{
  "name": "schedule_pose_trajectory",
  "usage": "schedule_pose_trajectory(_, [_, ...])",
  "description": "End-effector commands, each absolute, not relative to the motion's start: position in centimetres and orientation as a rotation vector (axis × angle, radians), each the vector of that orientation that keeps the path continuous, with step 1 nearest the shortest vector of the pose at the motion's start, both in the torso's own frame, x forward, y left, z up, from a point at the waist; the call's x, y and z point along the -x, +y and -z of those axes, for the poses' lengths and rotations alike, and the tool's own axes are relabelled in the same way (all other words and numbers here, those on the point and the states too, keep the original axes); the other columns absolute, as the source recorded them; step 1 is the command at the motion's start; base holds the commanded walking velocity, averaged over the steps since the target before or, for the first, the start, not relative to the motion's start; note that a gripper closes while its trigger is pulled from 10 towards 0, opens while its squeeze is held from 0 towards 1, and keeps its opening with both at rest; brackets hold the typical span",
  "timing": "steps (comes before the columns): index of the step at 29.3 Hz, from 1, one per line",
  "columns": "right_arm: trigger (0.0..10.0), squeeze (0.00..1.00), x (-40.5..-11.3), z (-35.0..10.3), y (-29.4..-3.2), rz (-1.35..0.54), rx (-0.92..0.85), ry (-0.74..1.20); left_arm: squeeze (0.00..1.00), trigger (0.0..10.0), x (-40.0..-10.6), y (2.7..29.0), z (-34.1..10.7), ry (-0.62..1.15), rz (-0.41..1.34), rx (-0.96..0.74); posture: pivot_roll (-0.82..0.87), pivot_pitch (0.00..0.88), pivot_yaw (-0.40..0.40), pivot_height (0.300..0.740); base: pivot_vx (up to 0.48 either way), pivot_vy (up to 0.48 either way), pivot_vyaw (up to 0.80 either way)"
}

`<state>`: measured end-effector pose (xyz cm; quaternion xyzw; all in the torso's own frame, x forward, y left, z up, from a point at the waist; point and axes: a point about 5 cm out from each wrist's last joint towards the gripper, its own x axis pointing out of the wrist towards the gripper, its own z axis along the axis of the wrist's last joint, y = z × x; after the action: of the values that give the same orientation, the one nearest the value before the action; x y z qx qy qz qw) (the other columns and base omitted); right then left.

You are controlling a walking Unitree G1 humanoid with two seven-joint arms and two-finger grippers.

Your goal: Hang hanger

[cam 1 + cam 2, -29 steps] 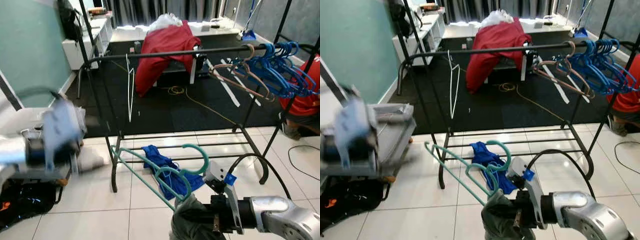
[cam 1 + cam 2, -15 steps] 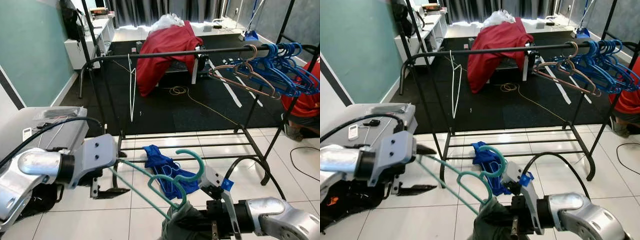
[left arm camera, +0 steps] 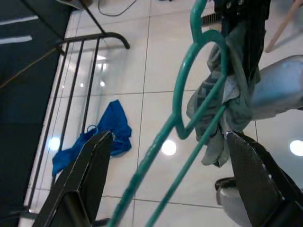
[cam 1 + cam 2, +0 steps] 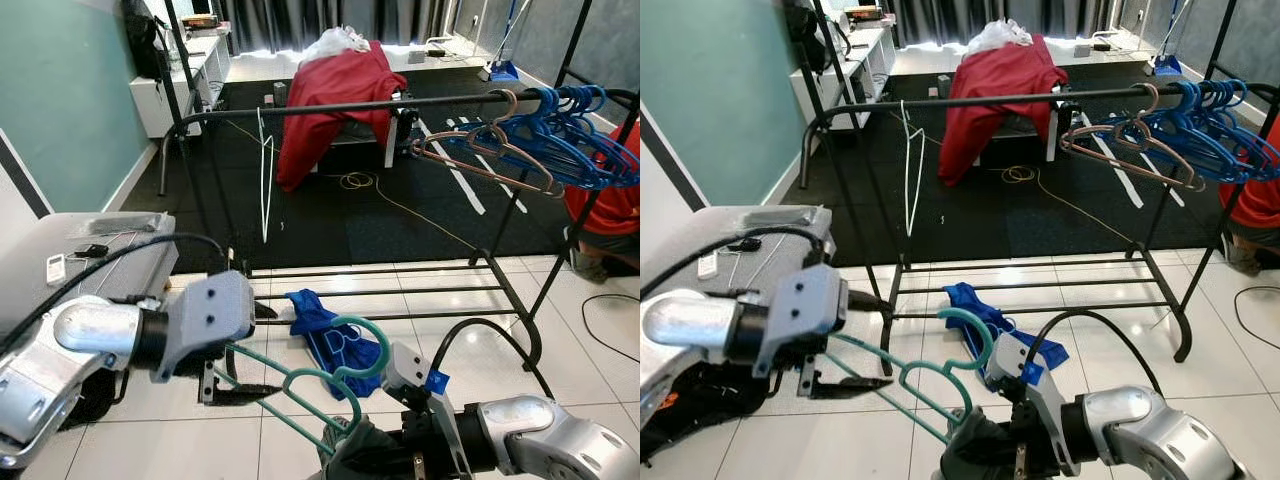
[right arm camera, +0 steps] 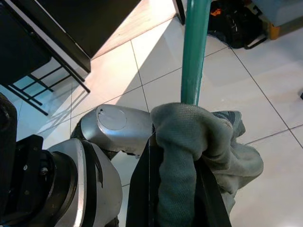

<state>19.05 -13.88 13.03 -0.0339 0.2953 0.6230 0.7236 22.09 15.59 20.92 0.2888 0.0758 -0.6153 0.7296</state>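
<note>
Low down, right end effector [image 4: 350, 462] grips teal hanger [image 4: 310, 380], grey cloth [image 5: 189, 142] wrapped around.

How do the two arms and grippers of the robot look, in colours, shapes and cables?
Both arms are rounded silver metal. The left arm ends in a boxy grey wrist block with screw holes, carrying a left gripper of two long black fingers; a black cable loops over it. The right arm has a black joint, a blue tag, and a black cable arching above.

text: none legible | labels: none | brands: none | numbers: none | signs: none
</note>
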Motion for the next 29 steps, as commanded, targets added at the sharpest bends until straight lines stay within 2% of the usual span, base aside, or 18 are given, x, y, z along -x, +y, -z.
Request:
schedule_pose_trajectory(1, [0.0,0.0,-19.0,-13.2,-13.6,-1.398,0.077,0.637,0.0,10.0,-21.6,15.6,-20.6,0.208,1.394,-0.635,-0.09,0.0,0.043,0.74,0.0,0.0,0.0])
schedule_pose_trajectory(4, [0.0,0.0,-19.0,-13.5,-13.6,-1.405,0.078,0.626,0.0,10.0,-21.5,15.7,-19.6,0.277,1.413,-0.676,-0.09,0.0,0.045,0.74,0.0,0.0,0.0])
schedule_pose_trajectory(9, [0.0,0.0,-19.1,-13.5,-13.6,-1.408,0.08,0.623,0.0,10.0,-21.7,15.5,-19.2,0.286,1.406,-0.707,-0.09,0.0,0.045,0.74,0.0,0.0,0.0])
schedule_pose_trajectory(10, [0.0,0.0,-19.1,-13.6,-13.6,-1.409,0.08,0.621,0.0,9.5,-22.1,15.2,-18.9,0.283,1.394,-0.73,-0.1,0.0,0.045,0.74,0.0,0.0,0.0])
schedule_pose_trajectory(11, [0.0,0.0,-19.1,-13.6,-13.6,-1.41,0.081,0.62,0.0,10.0,-22.4,14.9,-18.9,0.263,1.375,-0.748,-0.1,0.0,0.045,0.74,0.0,0.0,0.0])
schedule_pose_trajectory(19, [0.0,0.0,-19.2,-13.7,-13.6,-1.411,0.085,0.619,0.0,10.0,-23.0,14.2,-18.9,0.229,1.348,-0.76,-0.1,0.0,0.043,0.74,0.0,0.0,0.0])
schedule_pose_trajectory(20, [0.0,0.0,-19.2,-13.7,-13.6,-1.412,0.087,0.617,0.0,5.2,-23.0,14.2,-18.7,0.246,1.35,-0.769,-0.1,0.0,0.042,0.74,0.0,0.0,0.0])
schedule_pose_trajectory(21, [0.0,0.0,-19.2,-13.7,-13.6,-1.412,0.087,0.617,0.0,5.2,-23.0,14.2,-18.7,0.246,1.35,-0.769,-0.1,0.0,0.042,0.74,0.0,0.0,0.0])
schedule_pose_trajectory(22, [0.0,0.0,-19.3,-13.8,-13.6,-1.414,0.09,0.613,0.0,0.0,-22.8,14.4,-18.3,0.279,1.356,-0.779,-0.1,0.0,0.041,0.74,0.0,0.0,0.0])
schedule_pose_trajectory(29, [0.0,0.0,-19.4,-13.8,-13.6,-1.413,0.094,0.613,0.0,0.0,-22.7,14.6,-18.0,0.305,1.36,-0.78,-0.1,0.0,0.037,0.74,0.0,0.0,0.0])
